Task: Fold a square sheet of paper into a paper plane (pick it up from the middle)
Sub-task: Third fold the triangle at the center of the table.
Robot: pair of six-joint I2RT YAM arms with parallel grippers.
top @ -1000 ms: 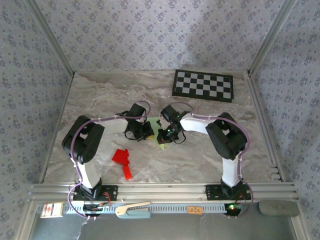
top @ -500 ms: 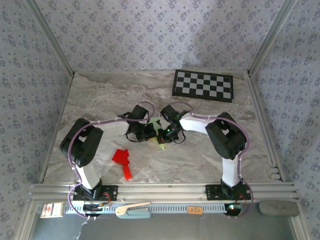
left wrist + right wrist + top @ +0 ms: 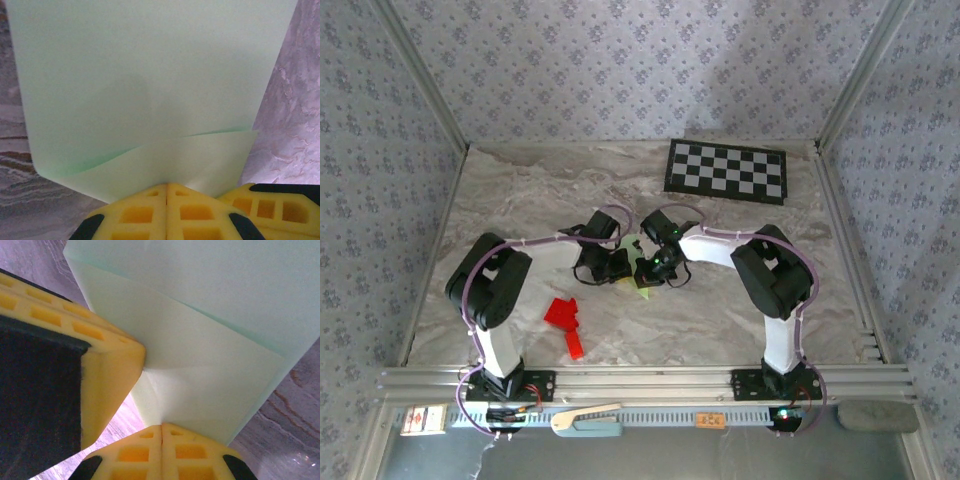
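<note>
The pale green square sheet of paper [image 3: 150, 75] is folded over on itself, with a lower flap [image 3: 190, 160] showing. No pointed paper plane shape is in view. My left gripper [image 3: 167, 187] is shut on the sheet's near edge. My right gripper [image 3: 161, 428] is shut on a neighbouring edge of the sheet [image 3: 210, 365]. In the right wrist view the left gripper's yellow finger [image 3: 65, 370] touches the paper beside it. From above, the left gripper [image 3: 619, 265] and the right gripper [image 3: 646, 268] meet at mid table, and a green corner of the sheet [image 3: 643, 290] pokes out below them.
A bright red paper shape [image 3: 565, 322] lies on the marble table [image 3: 520, 200] in front of the left arm. A black-and-white checkerboard [image 3: 727, 170] lies at the back right. Patterned walls close in the table on three sides.
My left gripper has barely moved, and the left arm's elbow has shifted. The right arm has barely moved.
</note>
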